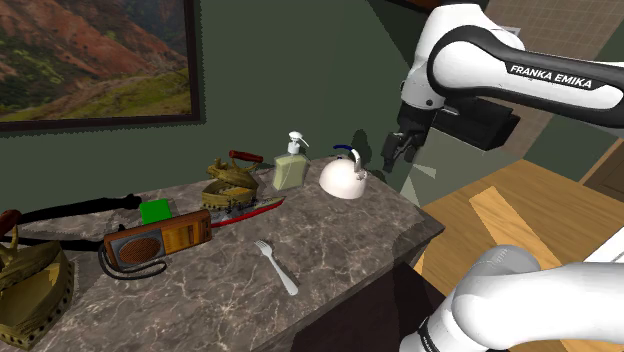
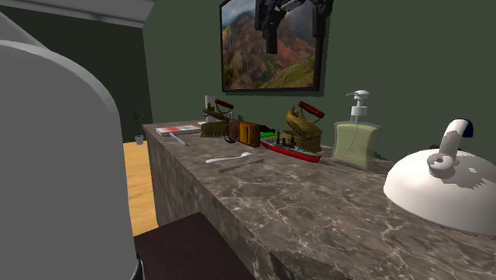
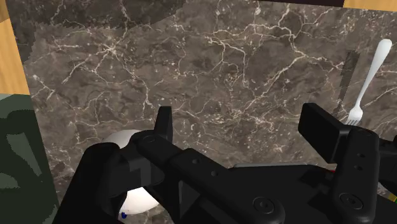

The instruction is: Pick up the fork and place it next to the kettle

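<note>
Marble counter (image 1: 330,240) — pincer (image 3: 242,124) agape, empty

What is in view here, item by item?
fork: one, pale grey, lying near the counter's front edge.
kettle: one, white, at the counter's right end in the shoulder view.
soap dispenser: one, pale green with white pump, beside the kettle.
old irons: two, brass-coloured, one beside the dispenser, the other at the shoulder view's left edge.
radio: one, brown with grey speaker, mid-counter.
green block: one, behind the radio.
long red item: one, beside the first iron.
painting: one, landscape in dark frame, on the green wall.
counter: one, dark, marbled.
arm: one, white with dark joints.
pincer: one, black, open, above the kettle end.
</note>
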